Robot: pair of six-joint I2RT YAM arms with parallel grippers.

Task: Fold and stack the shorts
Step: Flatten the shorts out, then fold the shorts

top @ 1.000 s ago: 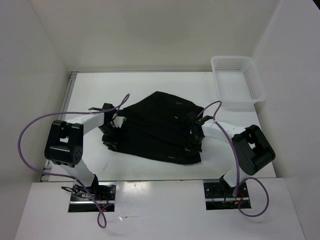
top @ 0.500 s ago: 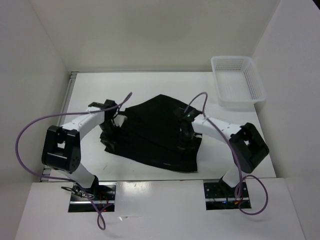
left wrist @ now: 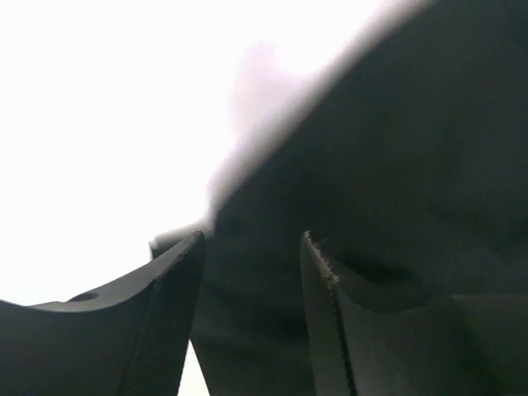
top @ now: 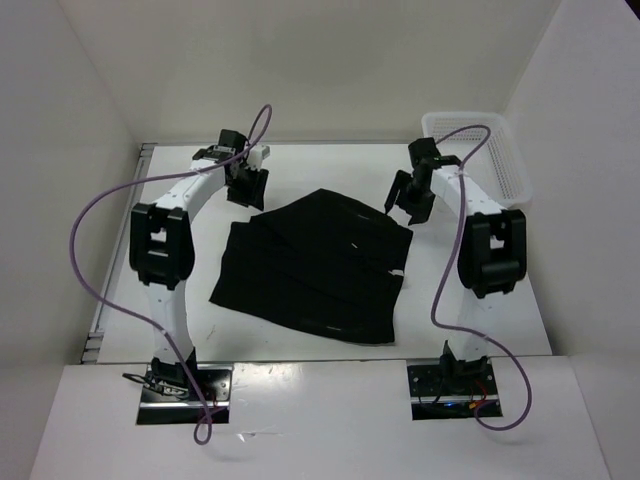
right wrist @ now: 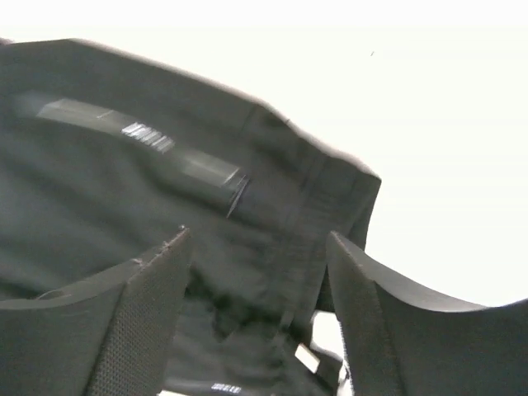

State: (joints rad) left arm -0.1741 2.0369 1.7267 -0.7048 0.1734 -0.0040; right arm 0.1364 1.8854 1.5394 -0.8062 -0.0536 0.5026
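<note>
The black shorts lie spread flat in the middle of the white table, with small white label marks on top. My left gripper hangs at their far left corner. In the left wrist view its jaws stand apart over dark fabric and grip nothing. My right gripper is at the far right corner. Its wide-open jaws hover above the shorts' waistband and a pale label strip.
A white mesh basket stands at the far right corner of the table. White walls close in the back and both sides. Purple cables loop from both arms.
Both arms have swung from the middle of the shorts to the far side of the table. Both grippers have opened and let go of the fabric, and the shorts now lie flatter.
</note>
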